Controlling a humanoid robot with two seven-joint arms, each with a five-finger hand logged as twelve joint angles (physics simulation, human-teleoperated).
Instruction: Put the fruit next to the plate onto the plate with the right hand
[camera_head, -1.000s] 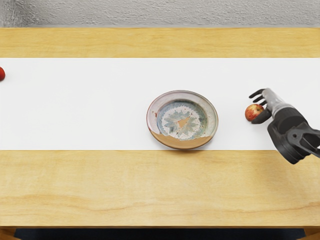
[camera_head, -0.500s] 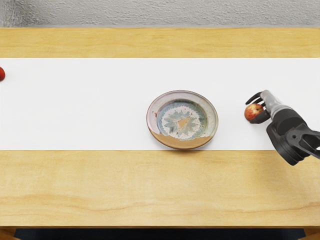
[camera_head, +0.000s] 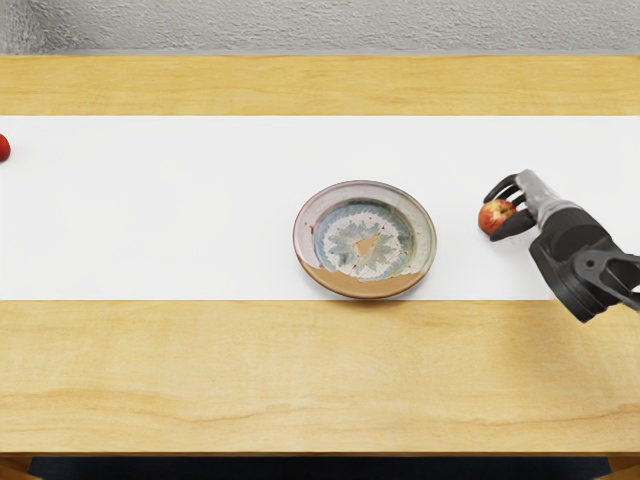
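- The apple (camera_head: 493, 216) sits on the white runner (camera_head: 200, 210) to the right of the plate (camera_head: 303, 240), near it but not touching. That makes it the obvious fruit for the right arm, which reaches in from that edge of the bench (camera_head: 300, 370).
- The right hand (camera_head: 519, 203) comes at it side-on from the right, probably so the palm backs the fruit for a carry leftward.
- The fingers (camera_head: 500, 186) curl over the top of the apple and the thumb hooks under its near side. To my eye they're closed around it in a grasp.
- I can't tell whether the apple has left the runner.
- A small red fruit (camera_head: 3, 147) lies at the far left edge, well apart from everything.
- The plate holds nothing yet.
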